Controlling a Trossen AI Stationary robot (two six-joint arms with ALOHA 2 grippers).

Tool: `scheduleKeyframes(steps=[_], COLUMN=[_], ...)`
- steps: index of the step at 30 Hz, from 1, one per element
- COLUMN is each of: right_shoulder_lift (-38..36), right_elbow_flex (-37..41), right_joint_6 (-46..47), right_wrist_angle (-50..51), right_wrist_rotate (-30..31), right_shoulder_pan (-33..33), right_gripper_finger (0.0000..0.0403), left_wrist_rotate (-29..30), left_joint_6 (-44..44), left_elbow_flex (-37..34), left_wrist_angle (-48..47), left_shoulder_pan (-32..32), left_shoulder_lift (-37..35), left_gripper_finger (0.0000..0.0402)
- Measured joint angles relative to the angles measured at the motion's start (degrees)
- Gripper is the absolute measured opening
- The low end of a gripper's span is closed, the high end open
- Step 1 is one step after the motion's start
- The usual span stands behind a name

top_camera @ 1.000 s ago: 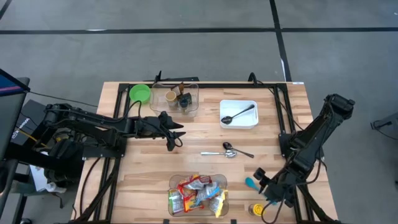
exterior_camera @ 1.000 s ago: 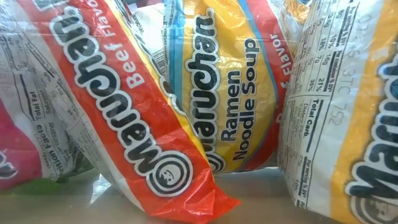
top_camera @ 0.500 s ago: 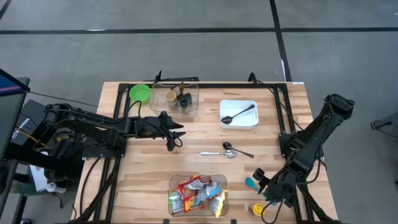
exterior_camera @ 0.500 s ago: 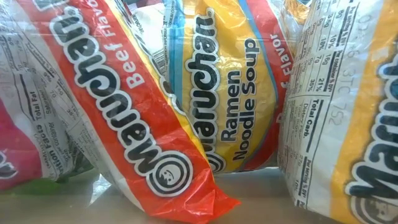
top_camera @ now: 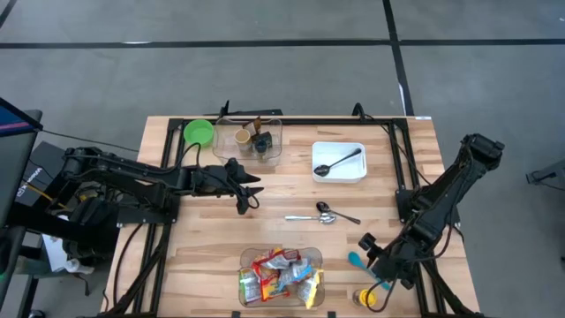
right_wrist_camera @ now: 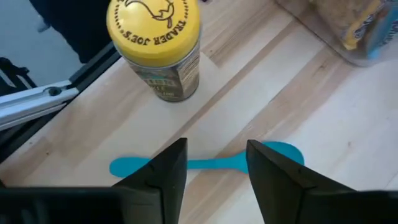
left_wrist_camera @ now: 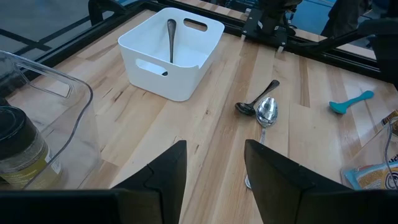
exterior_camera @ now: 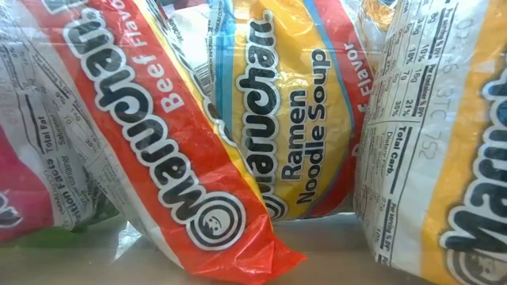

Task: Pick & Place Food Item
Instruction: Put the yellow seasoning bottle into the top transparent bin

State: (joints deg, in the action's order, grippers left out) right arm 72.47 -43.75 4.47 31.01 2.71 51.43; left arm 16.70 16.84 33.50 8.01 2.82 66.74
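So far you've moved nothing: the ramen packets point(top_camera: 279, 277) sit untouched in their clear bin point(top_camera: 250, 257) at the table's near edge. Your right gripper point(top_camera: 372, 265) hovers, fingers parted and empty, over the teal spoon point(right_wrist_camera: 205, 163) beside the yellow-lidded jar point(right_wrist_camera: 158, 43). Your left gripper point(top_camera: 248, 196) waits mid-table, parted, empty.

Even, bright overhead light, soft shadows; mild glare on the ramen packets point(exterior_camera: 261, 119), near fingers point(right_wrist_camera: 163, 180) blurred.
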Motion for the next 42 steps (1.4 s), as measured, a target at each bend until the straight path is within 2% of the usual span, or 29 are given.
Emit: scheduleKeyframes(steps=[7, 13, 19, 32, 42], right_shoulder_lift=[0.0, 0.0, 0.0, 0.0, 2.3], right_elbow_flex=[0.0, 0.0, 0.0, 0.0, 0.0], right_joint_6=[0.1, 0.1, 0.0, -0.4, 0.0], right_wrist_angle=[-0.2, -1.5, -4.3, -5.3, -6.6], right_wrist_rotate=[-1.5, -1.6, -1.5, -1.4, -1.4], right_shoulder_pan=[-0.6, -0.6, 0.5, 1.4, 1.5], right_gripper_finger=[0.0130, 0.0131, 0.0152, 0.0243, 0.0252], left_wrist_rotate=[0.0, 0.0, 0.0, 0.0, 0.0], left_joint_6=[0.0, 0.0, 0.0, 0.0, 0.0], left_elbow_flex=[0.0, 0.0, 0.0, 0.0, 0.0], left_wrist_angle=[0.0, 0.0, 0.0, 0.0, 0.0], left_shoulder_pan=[0.0, 0.0, 0.0, 0.0, 0.0], left_shoulder_lift=[0.0, 0.0, 0.0, 0.0, 0.0], left_gripper_finger=[0.0154, 0.0154, 0.0154, 0.0154, 0.0154])
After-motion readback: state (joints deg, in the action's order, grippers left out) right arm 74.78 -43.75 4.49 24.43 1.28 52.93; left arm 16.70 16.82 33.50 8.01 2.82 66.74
